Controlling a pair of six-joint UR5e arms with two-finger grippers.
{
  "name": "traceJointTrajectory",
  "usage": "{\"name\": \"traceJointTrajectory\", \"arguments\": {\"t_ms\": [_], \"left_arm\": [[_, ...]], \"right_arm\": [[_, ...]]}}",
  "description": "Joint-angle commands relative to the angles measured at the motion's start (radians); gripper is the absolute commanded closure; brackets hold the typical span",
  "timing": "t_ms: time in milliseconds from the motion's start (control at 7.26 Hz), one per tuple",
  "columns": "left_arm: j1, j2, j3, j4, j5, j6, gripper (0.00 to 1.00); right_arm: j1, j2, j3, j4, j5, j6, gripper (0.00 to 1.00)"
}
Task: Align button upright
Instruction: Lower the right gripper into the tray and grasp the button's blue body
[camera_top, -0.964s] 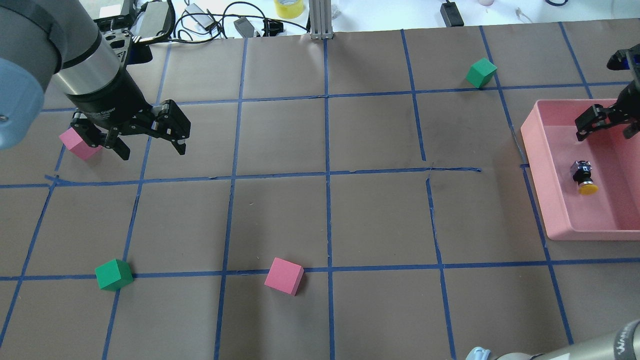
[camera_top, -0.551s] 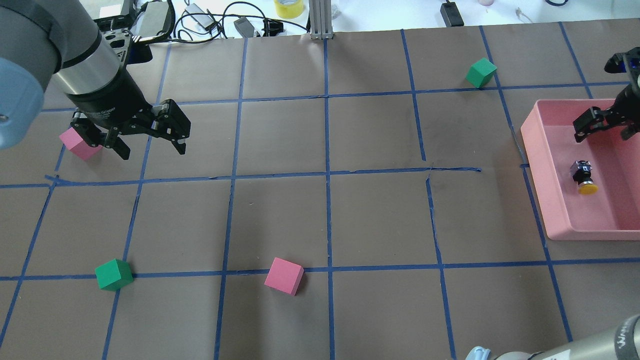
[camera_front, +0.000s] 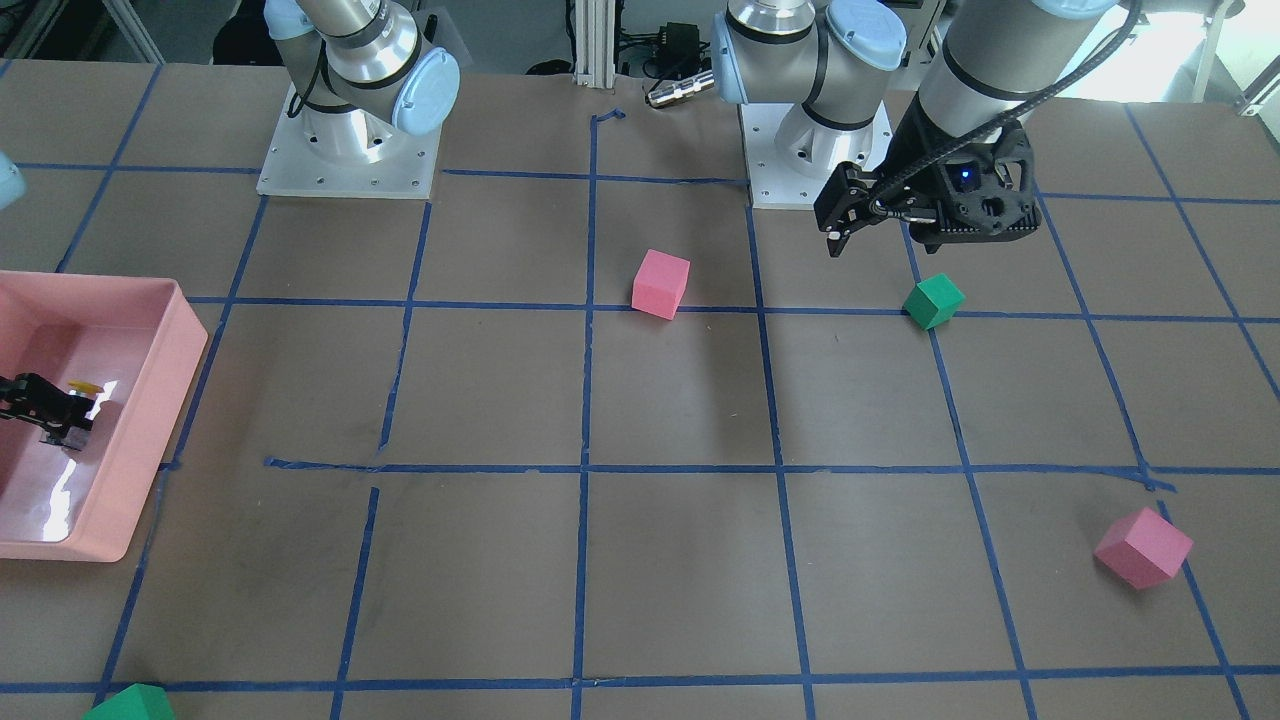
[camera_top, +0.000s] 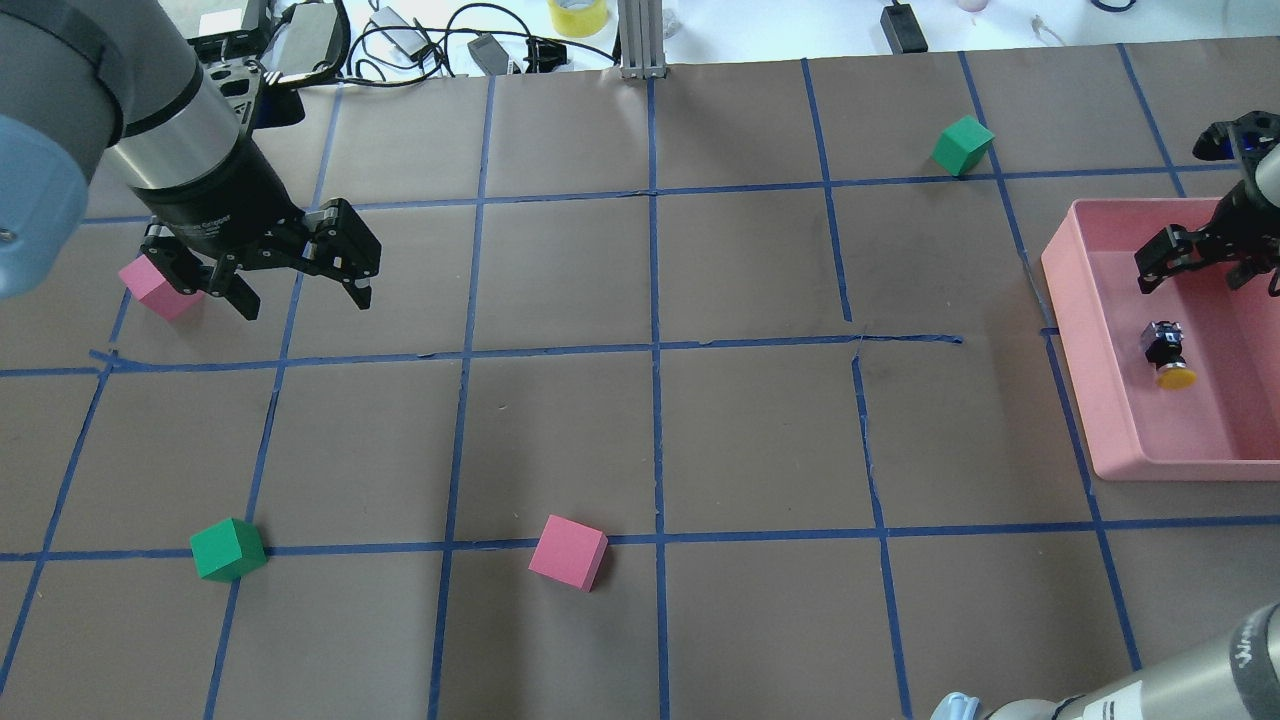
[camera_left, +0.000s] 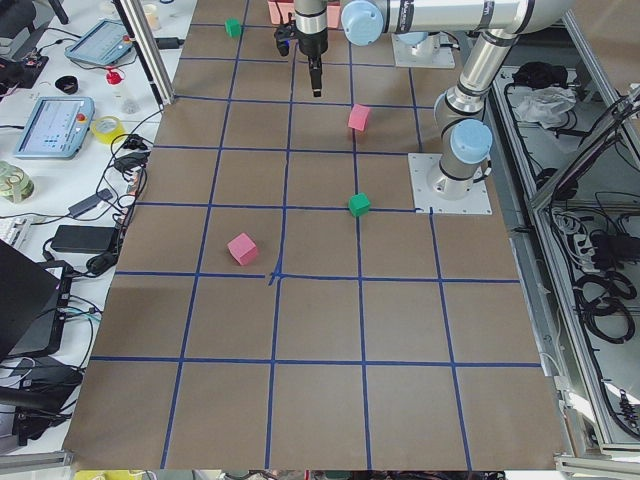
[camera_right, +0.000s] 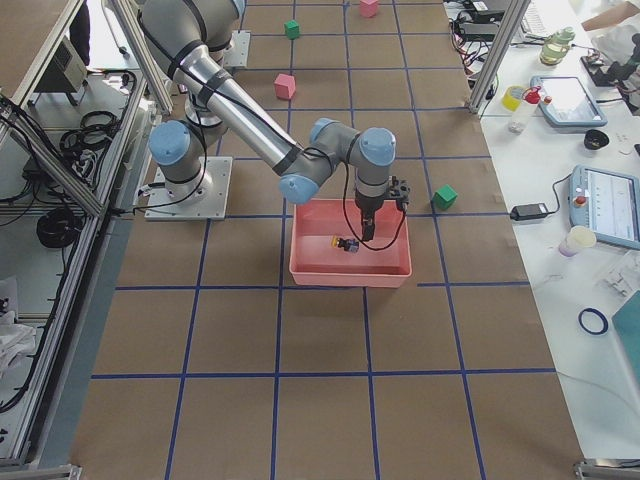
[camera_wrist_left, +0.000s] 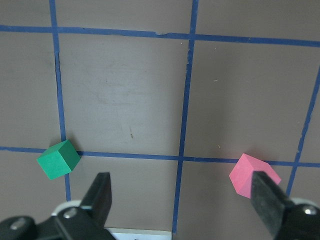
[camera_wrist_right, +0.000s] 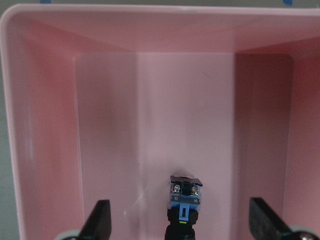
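Note:
The button (camera_top: 1168, 355) lies on its side on the floor of the pink tray (camera_top: 1065, 300), yellow cap toward the near side and bluish base toward the far side. My right gripper (camera_top: 1205, 280) is open and hovers over the tray just beyond the button's base, not touching it. In the right wrist view the button (camera_wrist_right: 184, 205) lies between the two spread fingers (camera_wrist_right: 100, 220) at the bottom edge. My left gripper (camera_top: 305, 300) is open and empty above the table's far left, beside a pink cube (camera_top: 160, 287).
A green cube (camera_top: 228, 549) and a pink cube (camera_top: 568, 552) lie near the front grid line. Another green cube (camera_top: 962, 145) sits at the back right, near the tray's far corner. Cables and boxes lie beyond the table's far edge.
My right gripper has shifted slightly left and nearer over the tray, still open. The button and the left arm have not moved.

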Motion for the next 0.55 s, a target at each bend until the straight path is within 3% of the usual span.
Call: {"name": "traceJointTrajectory", "arguments": {"t_ms": [0,413], "left_arm": [[0.001,0.001,0.001,0.002,-0.002,0.0,0.0],[-0.001,0.0,-0.001,0.0,0.0,0.0,0.0]], "right_arm": [[0.0,0.04,0.01,-0.004,-0.002,0.0,0.04],[-0.018,0.044,0.033,-0.004,-0.005,0.0,0.04]]}}
